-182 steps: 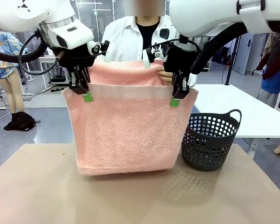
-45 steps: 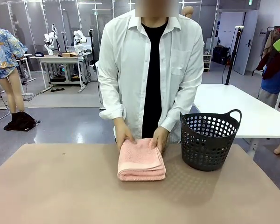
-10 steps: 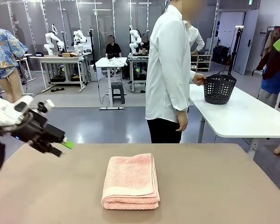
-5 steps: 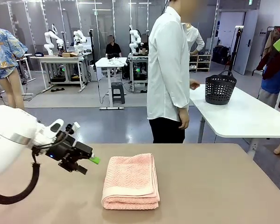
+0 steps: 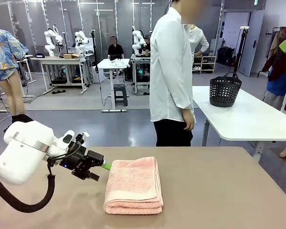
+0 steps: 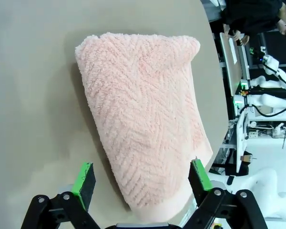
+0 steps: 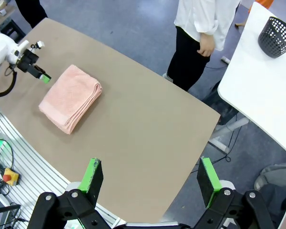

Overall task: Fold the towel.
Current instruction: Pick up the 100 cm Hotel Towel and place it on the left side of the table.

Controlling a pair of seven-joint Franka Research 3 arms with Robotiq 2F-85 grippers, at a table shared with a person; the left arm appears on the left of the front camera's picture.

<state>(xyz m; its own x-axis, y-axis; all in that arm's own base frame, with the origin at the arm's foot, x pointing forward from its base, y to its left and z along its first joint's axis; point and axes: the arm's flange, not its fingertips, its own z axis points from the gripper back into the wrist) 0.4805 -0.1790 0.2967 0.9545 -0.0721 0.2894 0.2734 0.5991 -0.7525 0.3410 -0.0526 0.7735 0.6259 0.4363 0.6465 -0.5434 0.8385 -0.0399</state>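
You can judge the folding essentially done: the salmon-pink towel (image 5: 134, 185) lies as a neat stacked rectangle on the table (image 5: 219, 191), just ahead of your left gripper (image 5: 105, 167), whose jaws stand released and empty.

Bare table (image 6: 33, 95) lies beyond one spread left finger (image 6: 84, 177), while the folded towel (image 6: 148, 114) apparently fills the gap between both.
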